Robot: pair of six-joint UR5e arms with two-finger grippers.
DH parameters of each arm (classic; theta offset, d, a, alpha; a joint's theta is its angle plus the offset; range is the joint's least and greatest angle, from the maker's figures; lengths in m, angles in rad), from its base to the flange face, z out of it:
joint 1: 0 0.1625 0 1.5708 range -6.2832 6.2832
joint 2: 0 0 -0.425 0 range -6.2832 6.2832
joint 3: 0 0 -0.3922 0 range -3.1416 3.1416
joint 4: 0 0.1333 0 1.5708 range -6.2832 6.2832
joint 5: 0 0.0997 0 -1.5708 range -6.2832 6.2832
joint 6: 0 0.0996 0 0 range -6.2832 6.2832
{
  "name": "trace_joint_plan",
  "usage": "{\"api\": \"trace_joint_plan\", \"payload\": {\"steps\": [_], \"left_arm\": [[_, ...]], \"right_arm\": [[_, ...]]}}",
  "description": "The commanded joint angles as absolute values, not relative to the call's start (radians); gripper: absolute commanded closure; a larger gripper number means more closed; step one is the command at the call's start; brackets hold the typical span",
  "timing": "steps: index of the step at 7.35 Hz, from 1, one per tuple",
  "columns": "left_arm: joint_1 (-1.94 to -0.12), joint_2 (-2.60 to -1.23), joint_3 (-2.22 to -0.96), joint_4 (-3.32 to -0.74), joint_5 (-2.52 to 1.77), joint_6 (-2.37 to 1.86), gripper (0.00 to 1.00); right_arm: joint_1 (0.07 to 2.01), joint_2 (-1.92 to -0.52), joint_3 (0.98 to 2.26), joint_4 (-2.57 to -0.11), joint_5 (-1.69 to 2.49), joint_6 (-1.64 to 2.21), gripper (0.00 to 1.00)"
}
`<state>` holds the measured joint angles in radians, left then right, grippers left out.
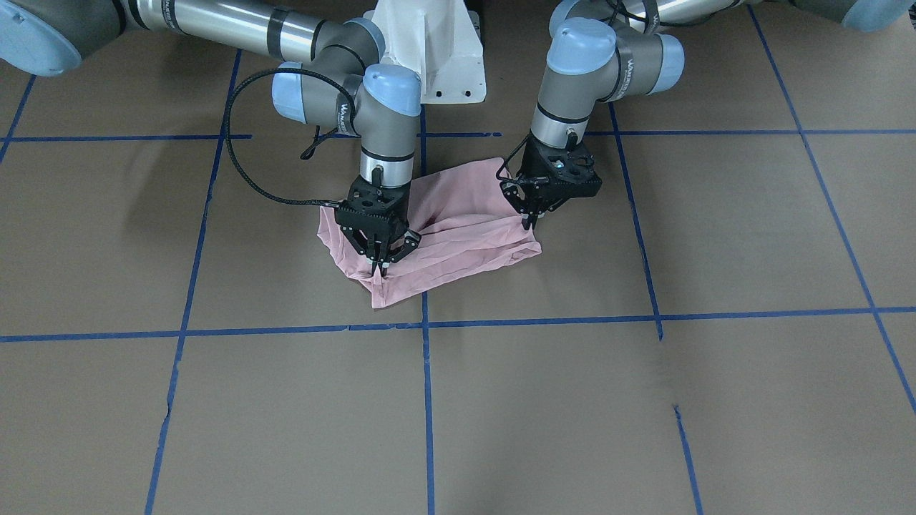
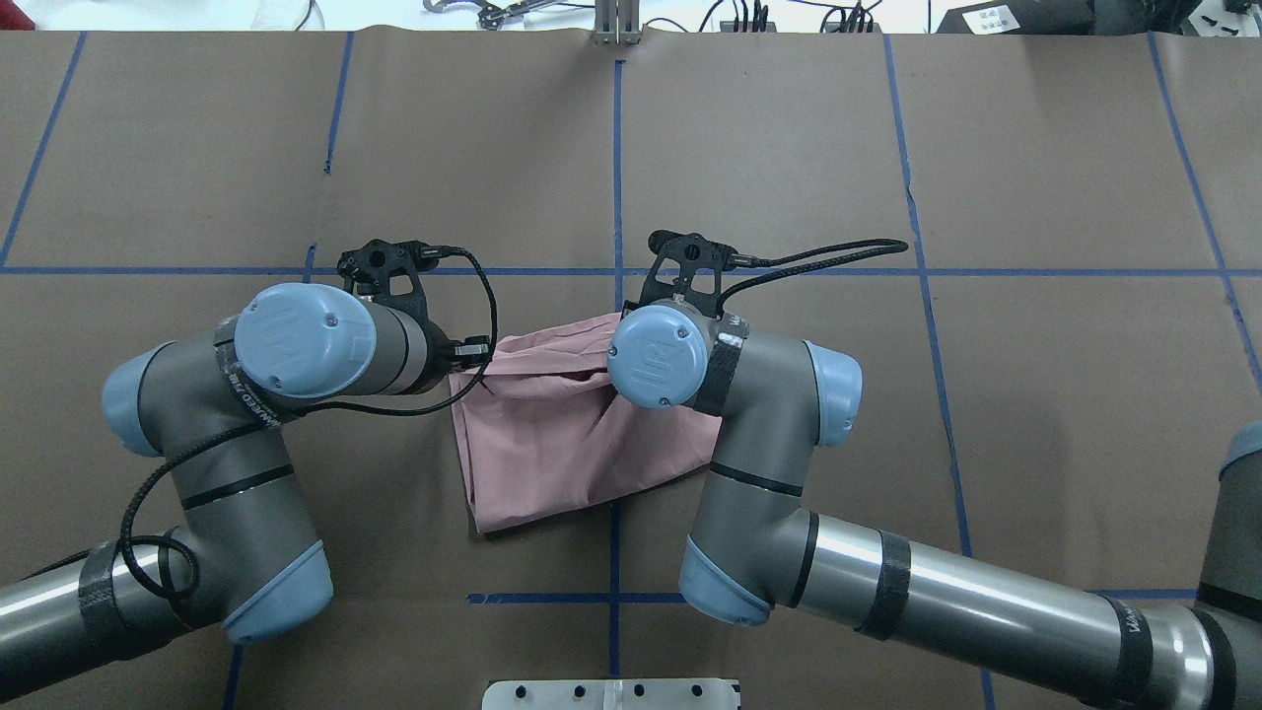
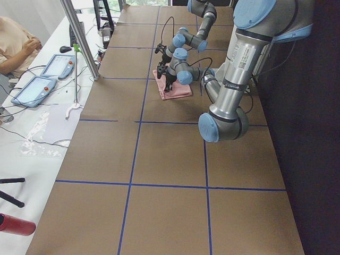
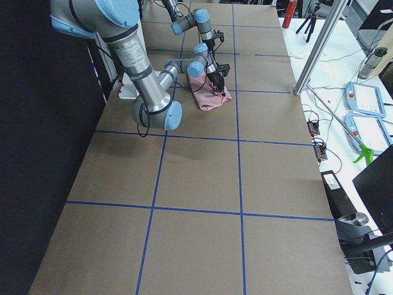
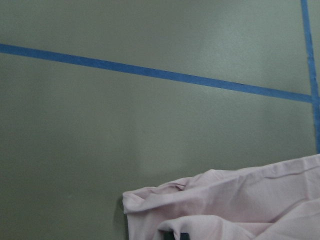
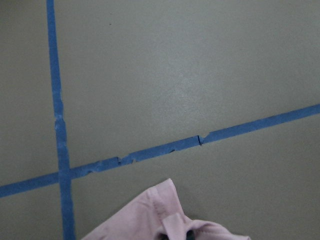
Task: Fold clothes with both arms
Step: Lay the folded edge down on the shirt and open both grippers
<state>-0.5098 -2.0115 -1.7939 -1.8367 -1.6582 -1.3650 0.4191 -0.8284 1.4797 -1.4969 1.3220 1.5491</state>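
1. The left gripper (image 1: 532,217) stood at the shirt's edge on the robot's left side. Its fingers were drawn almost together, seemingly with a pinch of pink cloth between them.
2. The T-shirt (image 1: 465,239) lay as a rumpled, partly folded bundle on the brown table (image 1: 286,415), close in front of the robot's base and across the central blue tape line (image 1: 428,400). It looked light, thin and limp. It would likely sag and wrinkle wherever it went unsupported, and could slide out of a shallow pinch. The soundest holds seemed to be hems or corners, taken deep through all layers at matching points on both sides.
3. The right gripper (image 1: 381,266) pointed down at the bundle's outer edge, its fingers closed to a point on a fold of the cloth.
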Motion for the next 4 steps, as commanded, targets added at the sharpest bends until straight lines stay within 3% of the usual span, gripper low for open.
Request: {"api": "trace_joint_plan", "payload": {"steps": [1, 2, 4], "left_arm": [[-0.578, -2.013, -1.784, -1.838, -1.663, -1.242, 0.36], [-0.63, -2.013, -1.76, -1.839, -1.669, -1.092, 0.0], [-0.762, -2.005, -1.773, -1.83, -1.838, -0.874, 0.0]], "right_arm": [[0.455, -0.801, 1.467, -1.497, 1.383, 1.476, 0.01], [0.51, -0.766, 1.422, -1.505, 1.464, 1.441, 0.0], [0.634, -0.715, 1.341, -1.531, 1.671, 1.296, 0.0]]}}
